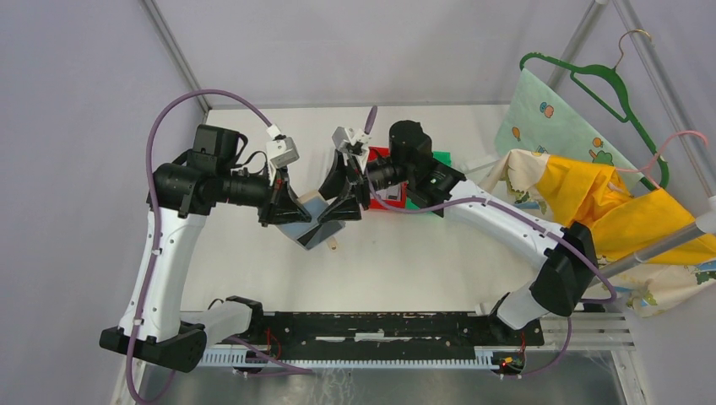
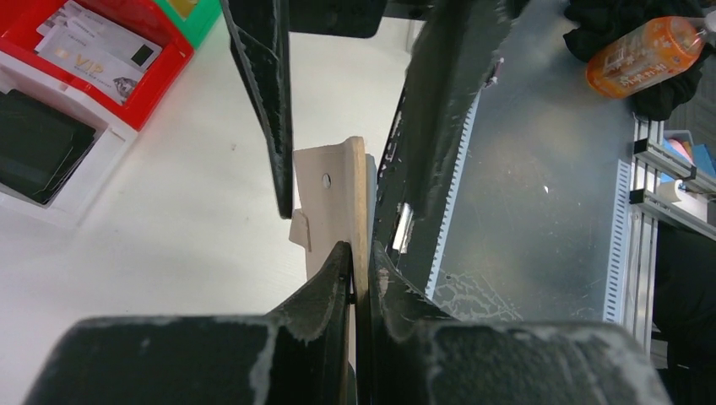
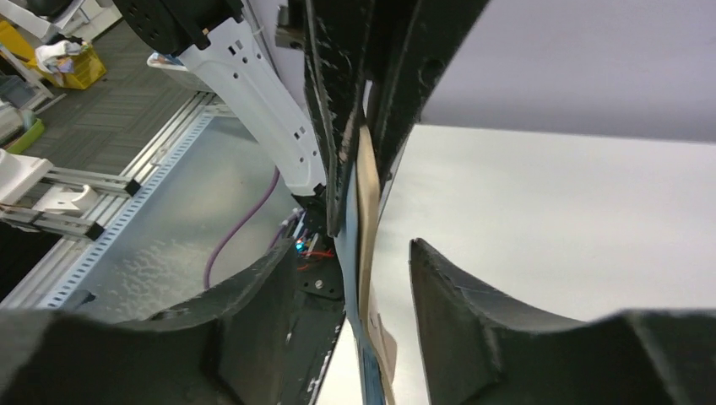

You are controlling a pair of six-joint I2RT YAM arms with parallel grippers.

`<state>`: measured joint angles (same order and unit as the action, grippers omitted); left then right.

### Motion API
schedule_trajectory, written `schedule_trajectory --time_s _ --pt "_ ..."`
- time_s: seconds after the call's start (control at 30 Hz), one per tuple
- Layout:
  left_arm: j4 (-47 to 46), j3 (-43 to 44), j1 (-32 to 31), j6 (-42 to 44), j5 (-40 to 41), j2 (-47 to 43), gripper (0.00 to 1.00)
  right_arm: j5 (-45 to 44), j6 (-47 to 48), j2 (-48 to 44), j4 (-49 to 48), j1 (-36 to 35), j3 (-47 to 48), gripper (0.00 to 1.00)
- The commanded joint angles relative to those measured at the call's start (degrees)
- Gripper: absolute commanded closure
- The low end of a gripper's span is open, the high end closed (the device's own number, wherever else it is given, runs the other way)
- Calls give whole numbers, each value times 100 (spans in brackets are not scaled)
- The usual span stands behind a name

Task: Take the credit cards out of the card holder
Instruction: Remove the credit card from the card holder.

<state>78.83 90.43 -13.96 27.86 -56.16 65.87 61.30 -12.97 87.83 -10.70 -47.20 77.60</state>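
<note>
The card holder (image 1: 311, 231) hangs open above the table centre, tan outside and blue-grey inside. My left gripper (image 1: 295, 218) is shut on one edge of the card holder (image 2: 333, 194), and its fingertips (image 2: 338, 266) pinch the tan panel. My right gripper (image 3: 350, 274) stands open astride the far edge of the card holder (image 3: 368, 202), which shows edge-on with a gap on both sides. Pale credit cards (image 2: 93, 49) lie in the red bin (image 2: 165, 72). I cannot tell whether any are inside the holder.
The red bin (image 1: 379, 157) and a green bin (image 1: 441, 159) sit behind the right gripper. A white bin (image 2: 80, 198) with dark contents adjoins the red one. Cloth and a green hanger (image 1: 591, 84) are at the right. An orange bottle (image 2: 646, 55) lies off the table.
</note>
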Motion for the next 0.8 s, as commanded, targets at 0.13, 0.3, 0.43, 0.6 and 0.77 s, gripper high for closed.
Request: schedule_trajectory --time_s 0.13,0.3,0.43,0.6,0.77 --pt "192 423 -28 440 -384 -35 98 102 750 74 971 -86 291 72" --pt "501 875 -36 516 -342 151 85 168 468 -44 631 -101 216 100" --pt "23 494 -37 -10 -291 51 18 -3 -946 -367 -1406 -75 -359 100" --pt "-1230 -183 -38 -909 -603 -509 0 -751 -2625 -764 -3640 84 -1246 100" --pt "-2097 -813 -39 -1725 -854 -938 0 -2657 -4417 -1202 -6481 128 -2683 100"
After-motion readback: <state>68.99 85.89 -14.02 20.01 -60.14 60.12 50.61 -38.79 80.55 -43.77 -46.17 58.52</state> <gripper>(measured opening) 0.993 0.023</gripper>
